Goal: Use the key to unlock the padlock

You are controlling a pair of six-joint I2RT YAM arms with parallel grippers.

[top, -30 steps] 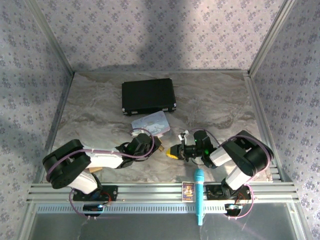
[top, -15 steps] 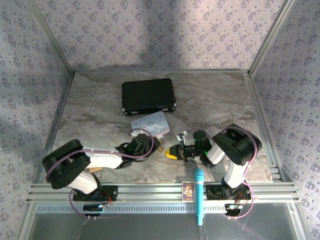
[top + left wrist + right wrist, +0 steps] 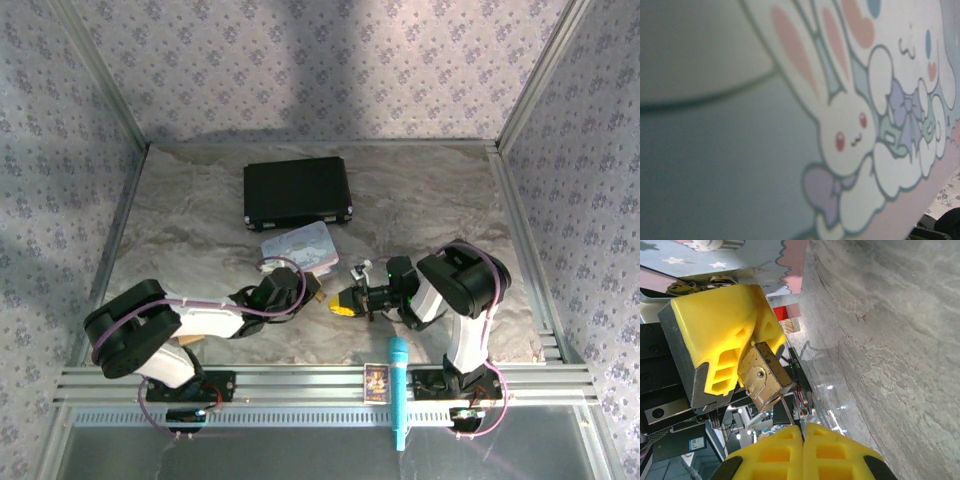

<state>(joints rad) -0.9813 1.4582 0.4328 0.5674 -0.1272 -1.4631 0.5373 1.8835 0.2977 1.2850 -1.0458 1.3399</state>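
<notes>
Lying closed on the table (image 3: 200, 230): black case (image 3: 297, 193) and pastel tin (image 3: 298, 247), contents unseen. Left gripper (image 3: 742, 347) clamps the brass padlock (image 3: 763, 376). Right gripper (image 3: 802, 437) is pinched tight on the thin key (image 3: 788, 412), its tip at the padlock's lower end.

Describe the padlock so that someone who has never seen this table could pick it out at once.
On the marble table, look on the near side of the pastel tin, where the two arms meet. The padlock sits in the left claw: a small brass-coloured block, unlike the yellow fingers gripping it.
</notes>
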